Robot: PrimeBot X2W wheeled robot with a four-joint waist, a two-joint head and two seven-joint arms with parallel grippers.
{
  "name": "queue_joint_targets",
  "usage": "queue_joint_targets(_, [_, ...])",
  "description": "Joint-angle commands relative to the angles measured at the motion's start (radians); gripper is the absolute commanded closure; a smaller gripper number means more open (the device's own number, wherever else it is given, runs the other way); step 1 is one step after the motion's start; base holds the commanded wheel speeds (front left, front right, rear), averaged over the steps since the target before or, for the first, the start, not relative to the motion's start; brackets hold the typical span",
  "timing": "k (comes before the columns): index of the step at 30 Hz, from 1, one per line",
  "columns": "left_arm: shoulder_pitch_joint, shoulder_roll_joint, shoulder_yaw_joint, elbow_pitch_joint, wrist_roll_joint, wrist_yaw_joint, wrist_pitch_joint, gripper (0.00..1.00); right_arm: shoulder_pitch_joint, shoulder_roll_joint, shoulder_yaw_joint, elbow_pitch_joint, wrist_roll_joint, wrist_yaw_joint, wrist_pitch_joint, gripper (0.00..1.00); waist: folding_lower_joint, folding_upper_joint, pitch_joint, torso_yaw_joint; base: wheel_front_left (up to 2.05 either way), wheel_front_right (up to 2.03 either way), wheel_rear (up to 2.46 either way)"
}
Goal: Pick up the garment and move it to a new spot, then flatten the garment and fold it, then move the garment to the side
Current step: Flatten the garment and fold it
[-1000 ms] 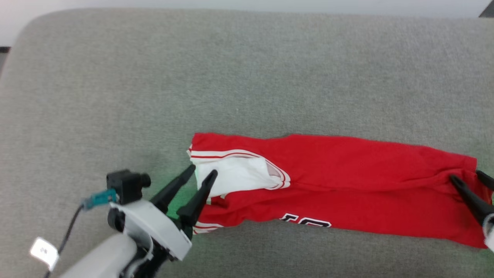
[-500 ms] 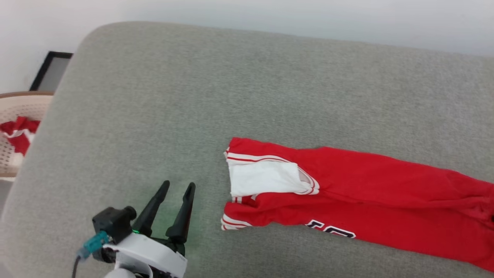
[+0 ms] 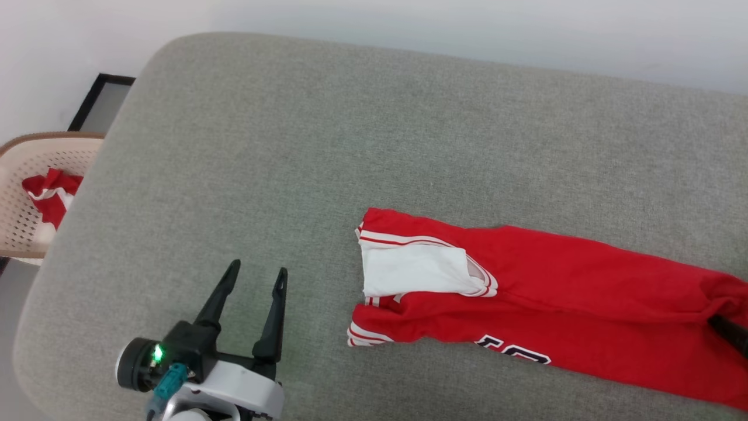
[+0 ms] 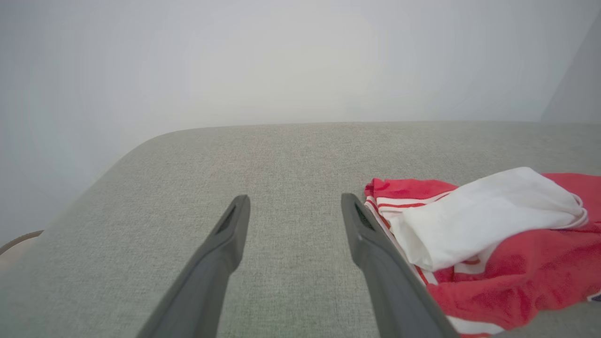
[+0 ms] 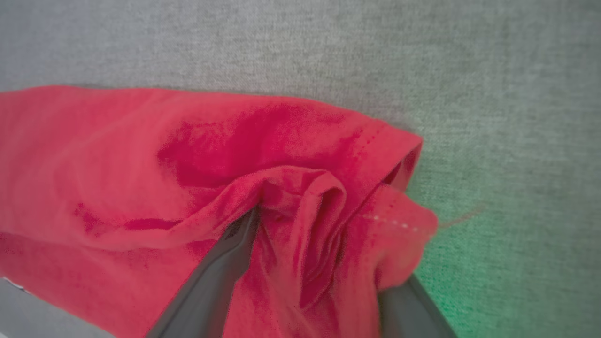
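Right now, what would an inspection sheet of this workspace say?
Surface: grey fabric cushion, rounded corner.
Job's things: red jersey folded into a long strip, white sleeve on top.
Clutter: nothing seen.
Grippers: left gripper open, empty, beside the jersey; right gripper open, jersey hem bunched between its fingers.
Cables: teal plug by the left wrist.
Surroundings: pale wall; perforated basket holding red-and-white cloth.

Grey cushion [image 3: 350, 146]; beige basket [image 3: 17, 210] with red cloth [image 3: 49, 188]
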Motion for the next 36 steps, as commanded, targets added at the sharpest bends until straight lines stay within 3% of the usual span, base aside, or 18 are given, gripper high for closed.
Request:
queue_joint_targets(1, [0.007, -0.006, 0.009, 0.004, 0.012, -0.008, 0.0, 0.0, -0.002, 0.04, 0.027, 0.023, -0.006, -0.001, 0.0, 0.72, 0.0, 0.0, 0.008, -0.005, 0.0, 0.0, 0.0])
queue_joint_targets(2, [0.006, -0.012, 0.019, 0.003, 0.021, -0.013, 0.0, 0.0, -0.008, 0.05, 0.032, 0.027, -0.013, -0.001, -0.003, 1.0, 0.0, 0.0, 0.012, -0.008, 0.0, 0.0, 0.0])
queue_joint_targets(6, [0.015, -0.029, 0.06, -0.004, 0.046, -0.028, 0.0, 0.0, -0.022, 0.043, 0.017, 0.031, -0.016, -0.001, -0.038, 1.0, 0.0, 0.0, 0.025, -0.036, 0.0, 0.0, 0.0])
queue_joint_targets(13, [0.037, -0.043, 0.13, -0.027, 0.084, -0.042, 0.0, 0.0, -0.051, -0.037, -0.08, 0.034, -0.015, -0.002, -0.123, 1.0, 0.0, 0.0, 0.053, -0.12, 0.0, 0.0, 0.0])
queue_joint_targets(20, [0.022, -0.047, 0.182, -0.093, 0.139, -0.029, 0.0, 0.0, -0.092, -0.15, -0.227, 0.135, -0.033, -0.002, -0.219, 1.0, 0.0, 0.0, 0.084, -0.192, 0.0, 0.0, 0.0])
queue_joint_targets(23, [0.014, -0.043, 0.181, -0.1, 0.155, -0.034, 0.0, 0.0, -0.121, -0.167, -0.275, 0.185, 0.02, -0.001, -0.237, 1.0, 0.0, 0.0, 0.086, -0.204, 0.0, 0.0, 0.0])
queue_joint_targets(26, [0.014, -0.045, 0.173, -0.102, 0.154, -0.041, 0.0, 0.0, -0.094, -0.219, -0.248, 0.2, 0.021, -0.002, -0.251, 1.0, 0.0, 0.0, 0.078, -0.208, 0.0, 0.0, 0.0])
queue_joint_targets(31, [0.026, -0.06, 0.167, -0.116, 0.135, -0.048, 0.0, 0.0, -0.082, -0.211, -0.193, 0.185, 0.062, -0.001, -0.26, 1.0, 0.0, 0.0, 0.055, -0.203, 0.0, 0.0, 0.0])
queue_joint_targets(36, [0.05, -0.068, 0.162, -0.113, 0.132, -0.051, 0.0, 0.0, -0.036, -0.183, -0.051, 0.019, 0.153, -0.001, -0.196, 1.0, 0.0, 0.0, 0.02, -0.181, 0.0, 0.0, 0.0])
